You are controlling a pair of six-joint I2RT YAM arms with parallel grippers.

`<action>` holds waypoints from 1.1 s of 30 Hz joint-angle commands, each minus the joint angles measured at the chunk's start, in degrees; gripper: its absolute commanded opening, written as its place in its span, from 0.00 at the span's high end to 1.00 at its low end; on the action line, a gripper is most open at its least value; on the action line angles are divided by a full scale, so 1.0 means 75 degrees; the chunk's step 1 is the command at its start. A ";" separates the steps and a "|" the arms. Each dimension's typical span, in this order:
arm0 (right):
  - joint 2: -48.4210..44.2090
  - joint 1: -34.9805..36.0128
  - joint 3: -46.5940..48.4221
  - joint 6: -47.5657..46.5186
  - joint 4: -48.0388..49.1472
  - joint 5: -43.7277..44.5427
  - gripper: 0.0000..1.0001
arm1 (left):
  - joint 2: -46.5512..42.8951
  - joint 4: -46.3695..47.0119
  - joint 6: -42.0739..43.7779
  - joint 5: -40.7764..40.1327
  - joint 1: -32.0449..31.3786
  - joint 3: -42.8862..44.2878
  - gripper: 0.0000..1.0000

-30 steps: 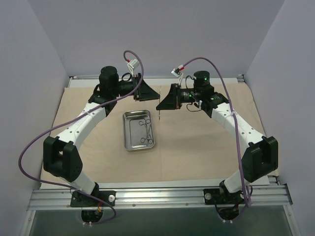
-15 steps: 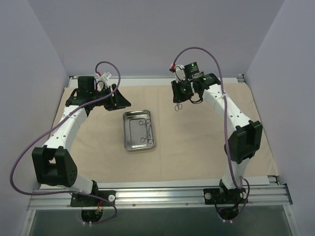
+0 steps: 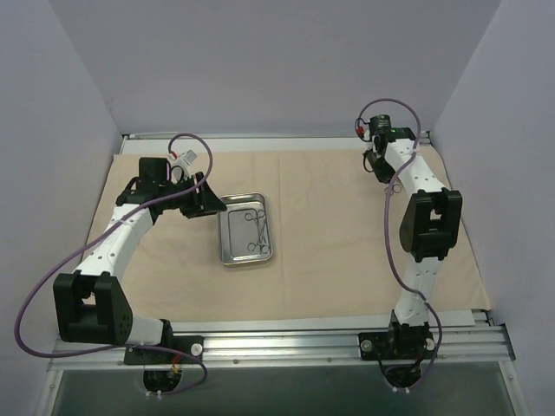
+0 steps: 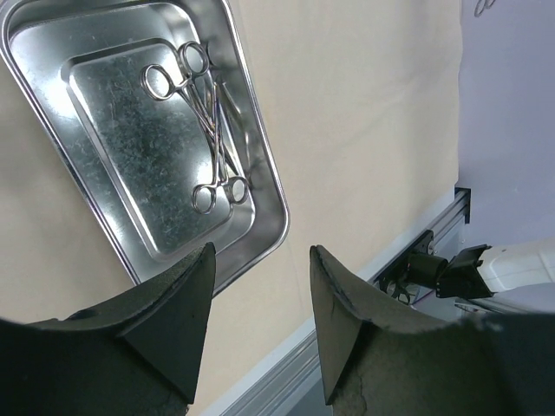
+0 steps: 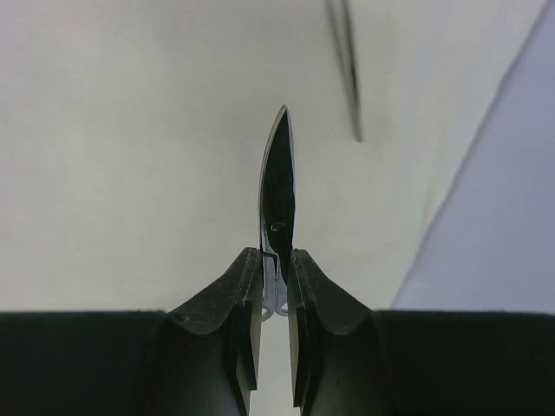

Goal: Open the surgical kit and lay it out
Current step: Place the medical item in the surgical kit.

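The beige cloth wrap (image 3: pixel 329 234) lies spread flat over the table. The steel tray (image 3: pixel 224 236) sits left of the middle and holds two ring-handled instruments (image 3: pixel 257 230), which also show in the left wrist view (image 4: pixel 208 130). My left gripper (image 3: pixel 211 201) is open and empty, just off the tray's far left corner; the tray rim (image 4: pixel 265 165) shows past its fingers (image 4: pixel 178 303). My right gripper (image 3: pixel 388 173) is at the far right of the cloth. It is shut on a scissor-like instrument (image 5: pixel 277 195), seen edge-on and pointing away from the fingers.
A metal rail (image 3: pixel 277 342) runs along the near table edge. Grey walls (image 3: pixel 78 104) close in the left, back and right sides. A thin blurred metal strip (image 5: pixel 345 69) shows beyond the held instrument. The cloth's right edge (image 5: pixel 451 191) is close to the right gripper.
My right arm has swung from the middle of the cloth to its far right, carrying the instrument. My left arm has drawn back left, then settled by the tray's far left corner.
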 commanded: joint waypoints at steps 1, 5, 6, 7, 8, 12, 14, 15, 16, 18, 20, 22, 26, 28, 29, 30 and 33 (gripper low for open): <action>0.0233 -0.0120 0.0443 -0.0994 -0.0064 0.0900 1.00 | -0.0445 0.0261 0.0149 -0.0006 0.0015 -0.0073 0.44; 0.0643 -0.0213 0.0688 -0.1417 0.0076 0.0912 1.00 | -0.0457 0.0169 0.0114 -0.0135 0.0108 -0.0203 0.45; 0.0829 -0.0248 0.0783 -0.1452 0.0099 0.0924 1.00 | -0.0469 0.0156 0.0114 -0.0135 0.0121 -0.0191 0.44; 0.0947 -0.0260 0.0877 -0.1545 0.0123 0.0912 1.00 | -0.0434 0.0133 0.0114 -0.0135 0.0132 -0.0179 0.44; 0.1111 -0.0307 0.1017 -0.1546 0.0158 0.0889 1.00 | -0.0399 0.0098 0.0137 -0.0135 0.0156 -0.0156 0.44; 0.1474 -0.0319 0.1310 -0.1628 0.0228 0.0724 1.00 | -0.0258 -0.0008 0.0184 -0.0147 0.0168 -0.0051 0.44; 0.1627 -0.0366 0.1358 -0.1628 0.0240 0.0713 1.00 | -0.0200 -0.0066 0.0219 -0.0159 0.0191 -0.0004 0.44; 0.1675 -0.0412 0.1381 -0.1628 0.0275 0.0678 1.00 | -0.0176 -0.0101 0.0243 -0.0170 0.0203 0.0031 0.44; 0.1733 -0.0482 0.1393 -0.1640 0.0275 0.0666 1.00 | -0.0153 -0.0136 0.0266 -0.0170 0.0237 0.0078 0.45; 0.1827 -0.0565 0.1393 -0.1722 0.0310 0.0561 1.00 | -0.0106 -0.0230 0.0348 -0.0205 0.0273 0.0113 0.44; 0.1886 -0.0670 0.1440 -0.1710 0.0287 0.0560 1.00 | -0.0048 -0.0254 0.0395 -0.0206 0.0308 0.0125 0.44; 0.1921 -0.0706 0.1347 -0.1722 0.0252 0.0467 1.00 | -0.0001 -0.0231 0.0384 -0.0194 0.0343 0.0102 0.44; 0.1933 -0.0729 0.1112 -0.1757 0.0263 0.0385 1.00 | 0.0175 -0.0102 0.0325 -0.0124 0.0378 0.0078 0.45; 0.1991 -0.0718 0.1100 -0.1745 0.0263 0.0268 1.00 | 0.0246 -0.0090 0.0337 -0.0100 0.0390 0.0102 0.45; 0.2026 -0.0706 0.1123 -0.1734 0.0252 0.0256 1.00 | 0.0315 -0.0078 0.0337 -0.0100 0.0402 0.0148 0.44; 0.2108 -0.0706 0.1147 -0.1722 0.0240 0.0244 1.00 | 0.0363 -0.0055 0.0325 -0.0088 0.0413 0.0172 0.45; 0.2237 -0.0694 0.1217 -0.1699 0.0240 0.0174 1.00 | 0.0492 -0.0043 0.0325 -0.0065 0.0425 0.0312 0.44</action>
